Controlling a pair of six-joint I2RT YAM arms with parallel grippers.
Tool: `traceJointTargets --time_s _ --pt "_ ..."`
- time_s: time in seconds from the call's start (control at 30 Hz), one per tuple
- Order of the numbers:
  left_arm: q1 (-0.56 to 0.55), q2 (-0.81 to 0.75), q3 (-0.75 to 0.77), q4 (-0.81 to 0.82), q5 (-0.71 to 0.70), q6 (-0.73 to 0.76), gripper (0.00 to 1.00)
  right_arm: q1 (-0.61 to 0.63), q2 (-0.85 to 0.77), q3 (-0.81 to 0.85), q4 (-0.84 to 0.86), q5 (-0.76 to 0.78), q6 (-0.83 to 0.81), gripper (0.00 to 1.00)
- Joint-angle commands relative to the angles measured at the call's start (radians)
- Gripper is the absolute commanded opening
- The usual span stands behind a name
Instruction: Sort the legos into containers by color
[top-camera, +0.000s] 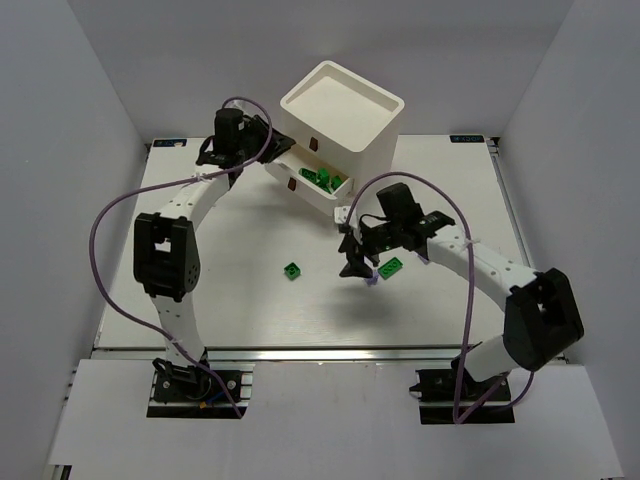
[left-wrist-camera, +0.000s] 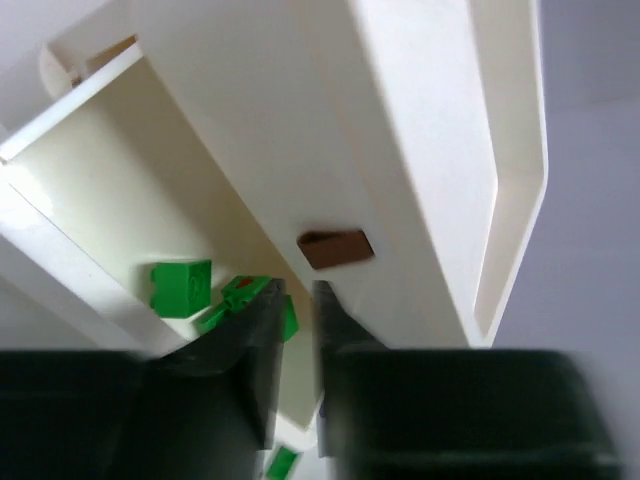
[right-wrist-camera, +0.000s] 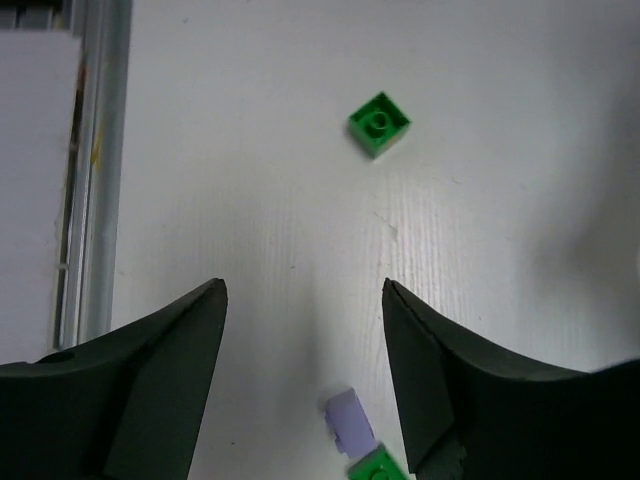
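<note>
Partly done: sorted green bricks lie in the open drawer, while two loose green bricks and a lavender brick wait on the surface. The right fingers are spread and empty. The left fingers sit at the drawer, and I cannot tell their grip.

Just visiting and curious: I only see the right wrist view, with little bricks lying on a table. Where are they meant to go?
Observer: Into a white cabinet that your view misses; one drawer stands pulled out.
Operator: Anything inside it?
Observer: Several green bricks.
Operator: Is there another arm?
Observer: Yes, the left end effector is up close to that cabinet, just beside a brown pull.
</note>
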Motion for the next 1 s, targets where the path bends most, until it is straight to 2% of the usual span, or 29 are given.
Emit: traceJointTargets --time_s 0.0,0.03,0.07,0.13,0.23,0.27,0.37,0.47,0.6,0.83,0.97 --pt "0.017 -0.223 -0.074 0.039 0.006 0.027 0.22 0.047 0.087 0.012 -0.084 -0.141 -0.312 0.70" --pt "0.017 -0.223 -0.074 0.031 -0.011 0.037 0.16 0.056 0.111 0.023 -0.091 -0.140 -0.313 0.70" --pt "0.017 -0.305 -0.144 0.021 -0.030 0.085 0.13 0.064 0.141 0.037 -0.098 -0.125 -0.365 0.74" --pt "0.017 -0.390 -0.217 -0.047 -0.062 0.140 0.12 0.101 0.216 0.083 -0.084 -0.099 -0.387 0.77" --pt "0.017 -0.576 -0.394 -0.126 -0.105 0.227 0.36 0.145 0.306 0.130 -0.035 -0.019 -0.379 0.81" --pt "0.017 -0.673 -0.492 -0.147 -0.129 0.234 0.55 0.162 0.326 0.162 -0.027 0.025 -0.372 0.81" --pt "0.017 -0.819 -0.626 -0.231 -0.190 0.246 0.71 0.197 0.411 0.236 0.005 0.113 -0.347 0.81" --pt "0.017 -0.994 -0.744 -0.338 -0.263 0.238 0.75 0.226 0.494 0.322 0.016 0.183 -0.300 0.81" --pt "0.017 -1.209 -0.870 -0.447 -0.304 0.194 0.75 0.246 0.592 0.393 0.037 0.256 -0.266 0.81" --pt "0.017 -1.398 -0.962 -0.556 -0.341 0.096 0.76 0.266 0.662 0.433 0.030 0.291 -0.357 0.82" --pt "0.017 -1.437 -0.973 -0.599 -0.346 0.080 0.76 0.273 0.690 0.460 0.022 0.290 -0.376 0.78"
